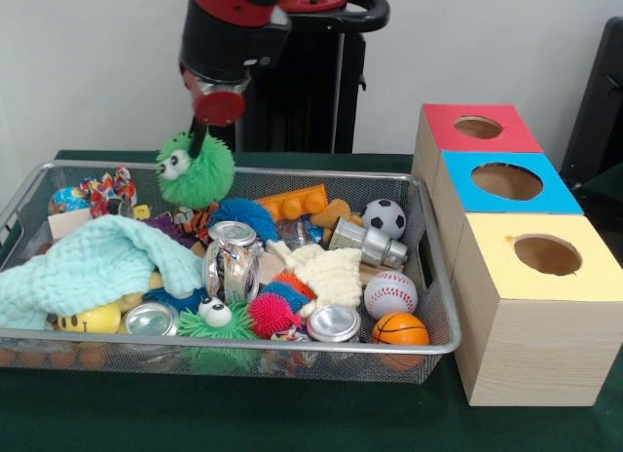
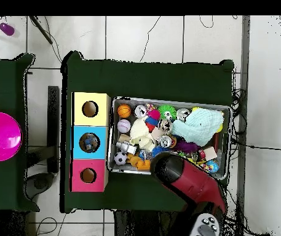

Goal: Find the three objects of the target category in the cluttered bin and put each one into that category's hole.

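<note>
Yellow-topped box [image 1: 545,306] nearest, bin [image 1: 292,347] left of it on the desk [image 1: 243,413].
Claw [image 1: 199,138] grips a green fuzzy toy [image 1: 196,169], not a bottle [image 1: 230,270]; dropping it into the blue hole [image 1: 506,181] would missort.

Green table [image 1: 292,423]: mesh bin [image 1: 428,277]; three wooden boxes [image 1: 545,345] beside.

Robotics lab setup: red arm [image 2: 189,184] on a pedestal at a green-clothed table [image 2: 149,77], plain white wall [image 1: 487,43] behind, tiled floor [image 2: 142,37] with loose cables [image 2: 149,34], toy-filled wire bin [image 1: 428,347] and three colour-topped sorting boxes [image 1: 531,355].
</note>
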{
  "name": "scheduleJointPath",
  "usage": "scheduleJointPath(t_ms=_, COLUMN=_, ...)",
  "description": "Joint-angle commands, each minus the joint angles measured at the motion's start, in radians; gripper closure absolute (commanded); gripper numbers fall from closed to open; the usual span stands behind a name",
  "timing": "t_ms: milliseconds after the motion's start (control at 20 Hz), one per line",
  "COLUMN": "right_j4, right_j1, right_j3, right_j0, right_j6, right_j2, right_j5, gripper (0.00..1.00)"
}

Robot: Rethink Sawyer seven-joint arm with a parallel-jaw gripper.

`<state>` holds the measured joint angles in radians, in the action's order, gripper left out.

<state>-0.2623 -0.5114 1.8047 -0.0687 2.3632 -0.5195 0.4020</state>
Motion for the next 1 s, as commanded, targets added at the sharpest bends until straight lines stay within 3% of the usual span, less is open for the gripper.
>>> scheduleJointPath(t_ms=50, right_j4=0.162, right_j1=-0.010, right_j3=-0.102, right_j0=-0.095, right_j6=-0.181, right_j2=0.218, right_j5=-0.044, gripper=1.00)
scheduleJointPath(t_ms=300, right_j4=0.231, right_j1=-0.015, right_j3=-0.101, right_j0=-0.095, right_j6=-0.110, right_j2=0.228, right_j5=-0.069, gripper=1.00)
scheduleJointPath(t_ms=350, right_j4=0.249, right_j1=-0.021, right_j3=-0.094, right_j0=-0.103, right_j6=-0.072, right_j2=0.241, right_j5=-0.083, gripper=0.00)
scheduleJointPath(t_ms=500, right_j4=0.249, right_j1=-0.020, right_j3=-0.088, right_j0=-0.101, right_j6=-0.047, right_j2=0.240, right_j5=-0.098, gripper=0.00)
scheduleJointPath(t_ms=650, right_j4=0.306, right_j1=-0.016, right_j3=-0.113, right_j0=-0.102, right_j6=-0.067, right_j2=0.241, right_j5=-0.126, gripper=0.00)
scheduleJointPath(t_ms=1000, right_j4=0.319, right_j1=-0.021, right_j3=-0.105, right_j0=-0.111, right_j6=-0.021, right_j2=0.262, right_j5=-0.107, gripper=0.00)
